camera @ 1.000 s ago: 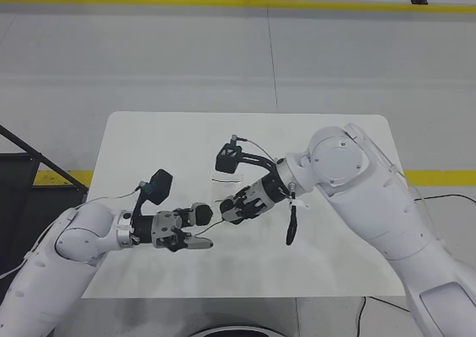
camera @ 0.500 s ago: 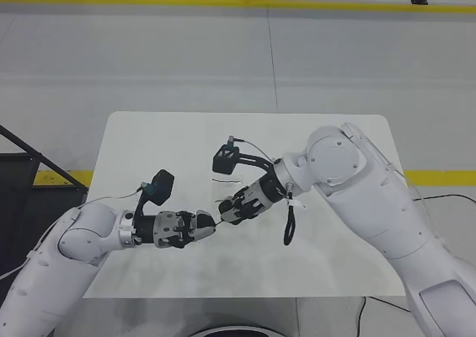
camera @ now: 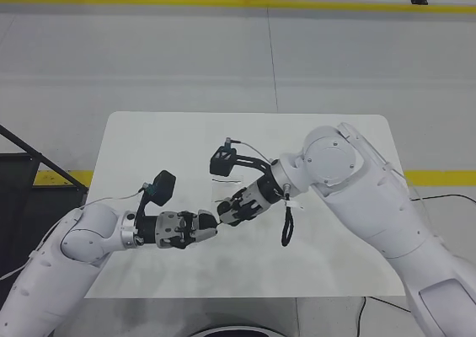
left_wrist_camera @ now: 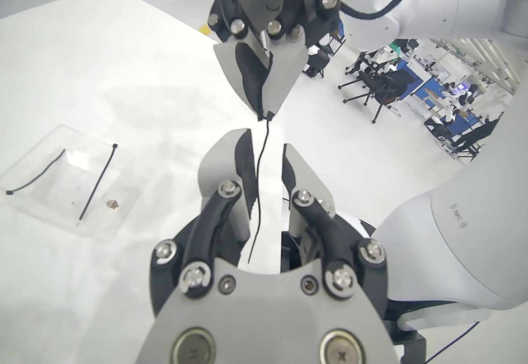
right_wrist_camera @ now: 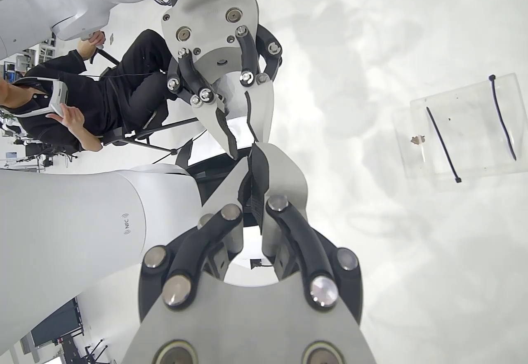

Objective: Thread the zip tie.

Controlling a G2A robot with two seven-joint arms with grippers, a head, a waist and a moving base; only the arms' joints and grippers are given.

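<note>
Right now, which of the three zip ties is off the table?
The zip tie pinched by the right gripper, running between the left gripper's open jaws. The other two ties lie flat in the clear tray.

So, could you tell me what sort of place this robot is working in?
Likely a robotics lab hall: a wide painted floor with yellow lines, and office chairs beyond the table.

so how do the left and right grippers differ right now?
Left gripper is open; right gripper is shut. Right gripper pinches the zip tie at its tips; left gripper only has the strap running between its open fingers. Shared: same build, nearly tip to tip above the table.
</note>
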